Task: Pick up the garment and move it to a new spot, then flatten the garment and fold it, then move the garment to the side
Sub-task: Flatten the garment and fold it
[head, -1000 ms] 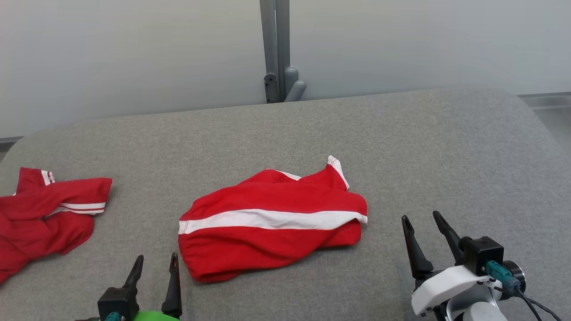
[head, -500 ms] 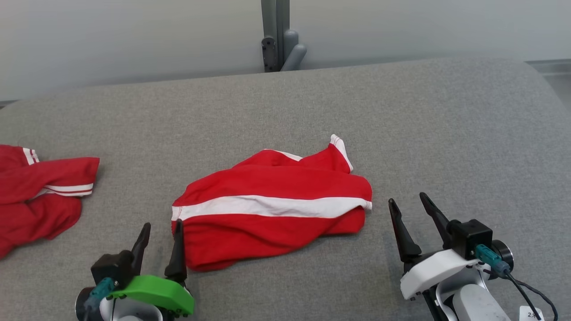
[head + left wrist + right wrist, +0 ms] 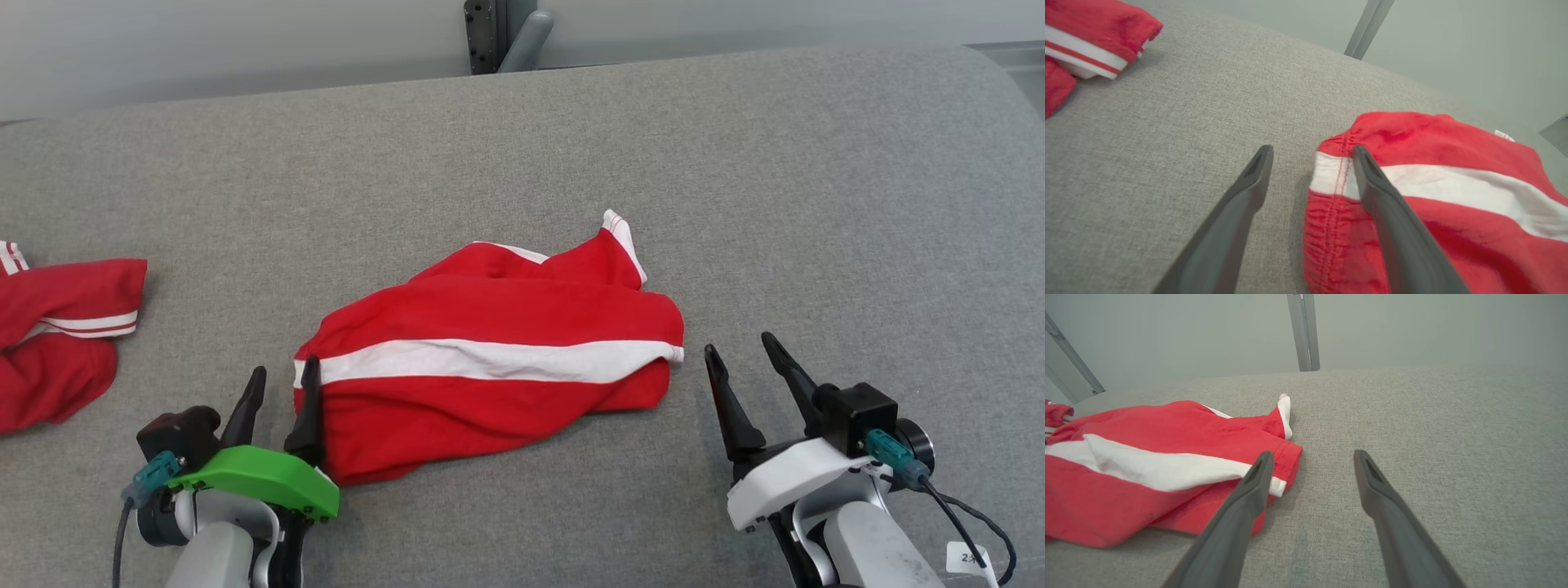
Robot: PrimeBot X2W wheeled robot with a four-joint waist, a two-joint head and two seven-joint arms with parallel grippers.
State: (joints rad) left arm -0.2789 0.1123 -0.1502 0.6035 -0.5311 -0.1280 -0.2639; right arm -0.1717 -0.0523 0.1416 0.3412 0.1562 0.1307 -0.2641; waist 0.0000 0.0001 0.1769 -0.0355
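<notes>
Garment (image 3: pixel 490 359), red with a broad white stripe, lying crumpled and partly doubled over near the middle of the grey padded surface (image 3: pixel 816 204), gathered stitched edge toward the robot's left, one white-trimmed corner poking out at the far side. At the gathered edge, left gripper (image 3: pixel 285 366) spread open and holding nothing: in the left wrist view one finger over the white stripe, touching or just above impossible to tell, the other over bare padding. At the hem end, right gripper (image 3: pixel 739 343) spread open too and empty, just beside the cloth, with the hem corner next to one finger in the right wrist view and not between the pair. Judged as the approach to the first pick, nothing lifted yet.

Risks from here. Closing the left fingers as placed: apt to pinch only the top layer at the stitching, or to slip off the edge, with just one finger over cloth. Closing the right without shifting inward: apt to shut on padding instead of fabric. Lifting by a single layer: likely to let the doubled part unroll and drag, leaving a worse tangle for the flattening. Pressing deep into the soft surface: could snag the cover along with the cloth. Worth watching: second red garment (image 3: pixel 57 327) at the far left, well apart for now, yet easy to overlap and confuse through a badly chosen new spot
</notes>
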